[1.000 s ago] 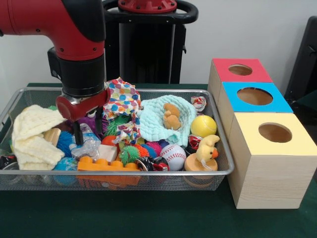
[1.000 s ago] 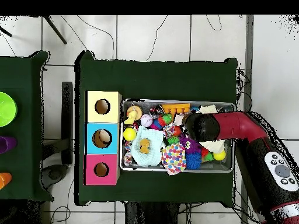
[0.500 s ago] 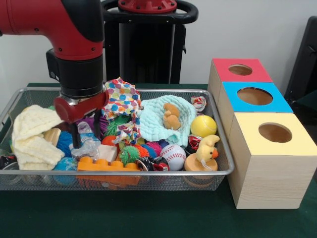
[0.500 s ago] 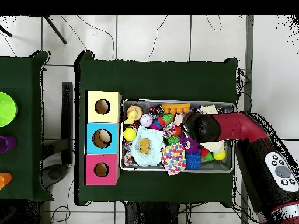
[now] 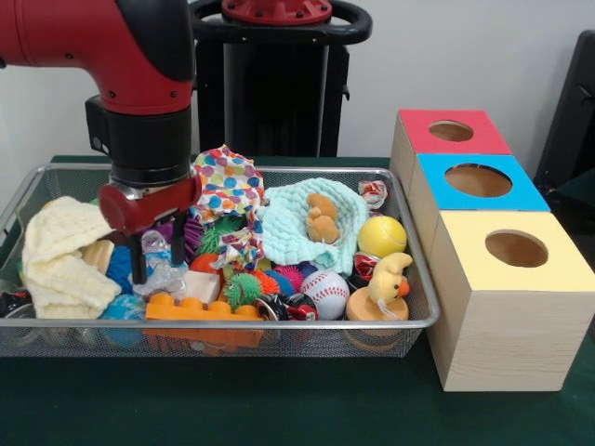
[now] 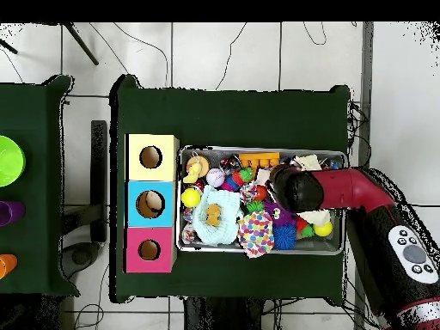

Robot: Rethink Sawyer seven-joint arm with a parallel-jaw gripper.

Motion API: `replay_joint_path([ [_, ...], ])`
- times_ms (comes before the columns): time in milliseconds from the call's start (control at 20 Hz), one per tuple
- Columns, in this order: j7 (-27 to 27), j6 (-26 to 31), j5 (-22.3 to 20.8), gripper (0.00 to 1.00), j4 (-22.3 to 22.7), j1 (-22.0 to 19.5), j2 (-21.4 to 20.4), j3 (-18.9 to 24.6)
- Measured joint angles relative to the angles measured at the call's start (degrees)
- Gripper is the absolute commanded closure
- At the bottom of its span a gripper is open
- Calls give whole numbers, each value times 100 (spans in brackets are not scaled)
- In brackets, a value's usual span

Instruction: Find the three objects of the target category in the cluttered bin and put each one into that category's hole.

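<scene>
The tool (image 5: 156, 249) is lowered into the left part of the wire bin (image 5: 279, 325), its two dark fingers (image 5: 138, 262) held apart and straddling a crumpled clear plastic bottle; nothing is clamped yet. That bottle is judged very light, thin and slippery, likely to crush and slide, so it would best be pinched across its crumpled middle rather than at an end.

Just beside it, toward the bin's front rim, an orange toy brick (image 5: 199, 308) is seen, stiff and easy to grip across its flat sides. At the bin's left end a cream knitted cloth (image 5: 61, 255) is heaped, soft and apt to drag neighbours along.

Which category is the target cannot be told. Toward the bin's right end a baseball (image 5: 325, 292) and a yellow ball (image 5: 382, 236) are found, both round, firm and prone to roll from a shallow grip.

Beyond the bin's right end, three wooden boxes (image 5: 493, 307) with holes are set on the bench (image 5: 279, 400).
</scene>
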Motion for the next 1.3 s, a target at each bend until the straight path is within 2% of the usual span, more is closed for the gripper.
replay_joint_path([
  [600,1,-363,-14,0,-4,386,-34,-417],
  [1300,1,-439,12,0,-27,378,-4,-460],
])
